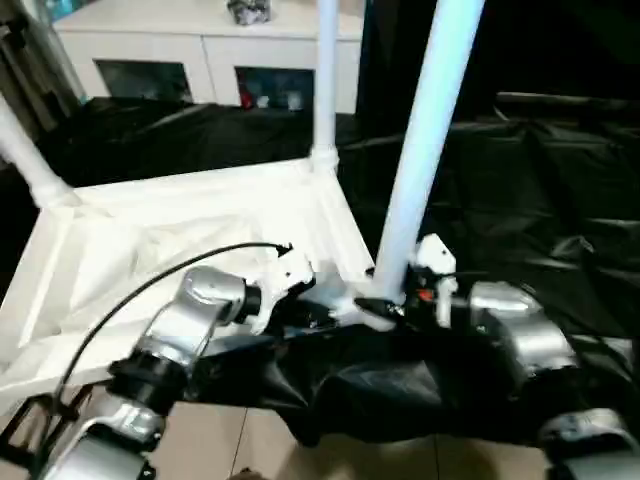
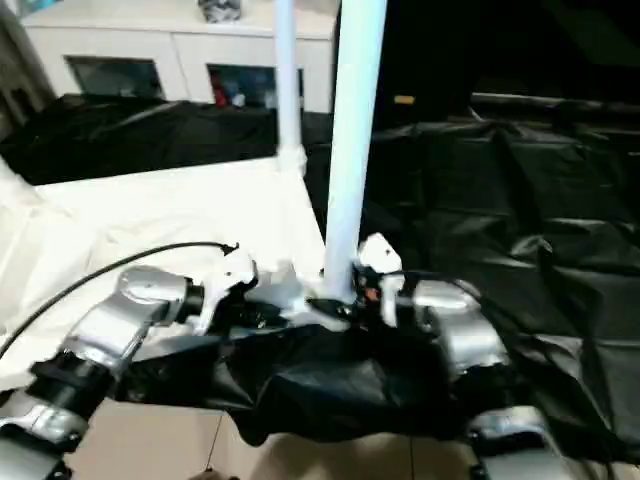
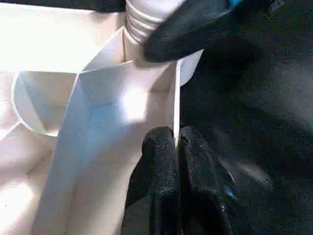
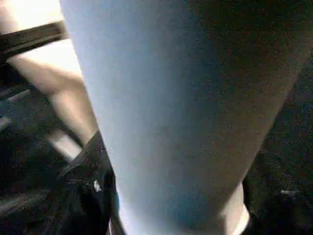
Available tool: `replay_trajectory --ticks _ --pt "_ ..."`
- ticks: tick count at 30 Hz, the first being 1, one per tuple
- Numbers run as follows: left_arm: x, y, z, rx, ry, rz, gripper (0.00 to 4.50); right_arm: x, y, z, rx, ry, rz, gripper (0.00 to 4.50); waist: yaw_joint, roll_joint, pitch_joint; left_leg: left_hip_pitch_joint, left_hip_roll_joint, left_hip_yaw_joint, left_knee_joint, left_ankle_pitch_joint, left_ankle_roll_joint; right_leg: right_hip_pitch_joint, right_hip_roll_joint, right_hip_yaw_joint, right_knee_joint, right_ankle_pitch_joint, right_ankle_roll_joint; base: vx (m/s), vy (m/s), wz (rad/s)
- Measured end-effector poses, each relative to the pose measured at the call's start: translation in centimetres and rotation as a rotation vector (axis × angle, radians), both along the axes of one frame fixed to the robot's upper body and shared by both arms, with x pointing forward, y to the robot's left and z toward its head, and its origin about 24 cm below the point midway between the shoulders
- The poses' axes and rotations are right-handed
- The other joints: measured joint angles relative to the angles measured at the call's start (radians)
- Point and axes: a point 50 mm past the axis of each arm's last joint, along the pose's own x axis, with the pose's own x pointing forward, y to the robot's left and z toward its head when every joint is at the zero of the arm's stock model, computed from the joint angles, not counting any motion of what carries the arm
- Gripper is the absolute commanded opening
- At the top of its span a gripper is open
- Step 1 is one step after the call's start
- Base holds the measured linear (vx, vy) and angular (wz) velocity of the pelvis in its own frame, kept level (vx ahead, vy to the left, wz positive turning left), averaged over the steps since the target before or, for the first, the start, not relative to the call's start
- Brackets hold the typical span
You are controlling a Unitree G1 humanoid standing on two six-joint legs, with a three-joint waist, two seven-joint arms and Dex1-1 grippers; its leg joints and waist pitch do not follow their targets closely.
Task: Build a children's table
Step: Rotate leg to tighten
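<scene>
The children's table lies upside down on the black-draped work table, its white ribbed underside [image 1: 200,220] facing up. Three white legs stand in its corner sockets: one at the far corner [image 1: 325,80], one at the left [image 1: 25,155] and a thick near one [image 1: 425,130] at the near right corner. My left gripper [image 3: 176,142] is shut on the thin side wall of the top just beside that corner. My right gripper [image 1: 385,305] is closed around the base of the near leg [image 4: 171,98]; one of its black fingers [image 3: 186,29] presses against the leg's ribbed end at the socket.
Black cloth [image 1: 530,200] covers the work table to the right and behind. A white cabinet with glass doors [image 1: 200,50] stands at the back. A black cable [image 1: 130,300] arcs over my left forearm. Tiled floor [image 1: 230,440] shows below the table's near edge.
</scene>
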Motion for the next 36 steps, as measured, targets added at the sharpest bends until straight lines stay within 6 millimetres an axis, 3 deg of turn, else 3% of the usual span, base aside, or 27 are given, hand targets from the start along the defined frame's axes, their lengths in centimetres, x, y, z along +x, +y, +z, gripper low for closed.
replay_trajectory --ticks 3,8,9,12,23,36 --pt "1.0 -1.5 0.1 0.002 -0.015 0.099 0.0 1.4 0.8 0.0 0.002 0.006 -0.219 2.74 -0.008 0.0 0.0 0.0 0.0 0.0 0.0 0.0 0.0 0.0 0.0 0.0 0.0 0.0 0.0 0.0 0.0 0.0" --pt "1.5 -2.1 0.1 0.003 -0.027 0.141 0.0 2.0 1.5 0.1 -0.008 -0.001 -0.333 2.74 -0.006 0.002 -0.001 -0.001 0.0 0.0 -0.001 0.0 0.0 0.0 0.0 0.0 0.0 0.002 -0.003 0.0 0.0 0.0" --pt "1.6 -2.1 0.1 0.004 -0.032 0.14 0.0 2.1 1.7 0.1 -0.013 -0.01 -0.34 3.09 -0.006 0.002 -0.001 -0.001 0.0 0.0 -0.001 0.0 0.0 0.0 0.0 0.0 0.0 0.001 -0.002 0.0 0.0 0.0" --pt "1.6 -2.0 0.1 0.011 -0.043 0.133 0.0 2.2 1.8 0.0 -0.012 -0.006 -0.329 3.44 -0.008 -0.001 -0.001 -0.001 0.0 0.001 -0.001 0.0 0.0 0.0 0.0 0.0 0.0 0.001 -0.003 0.0 0.0 0.0" --pt "1.6 -1.9 0.1 0.015 -0.048 0.131 0.0 2.1 2.3 -0.1 0.005 0.006 -0.303 4.44 -0.012 -0.001 -0.001 -0.001 0.0 0.0 -0.001 0.0 0.0 0.0 0.0 0.0 0.0 0.001 -0.002 0.0 0.0 0.0" --pt "1.6 -1.9 0.1 0.015 -0.048 0.133 0.0 2.0 2.4 -0.1 0.007 0.007 -0.3 4.44 -0.013 -0.001 -0.001 -0.001 0.0 0.0 -0.001 0.0 0.0 0.0 0.0 0.0 0.0 0.001 -0.001 0.0 0.0 0.0"
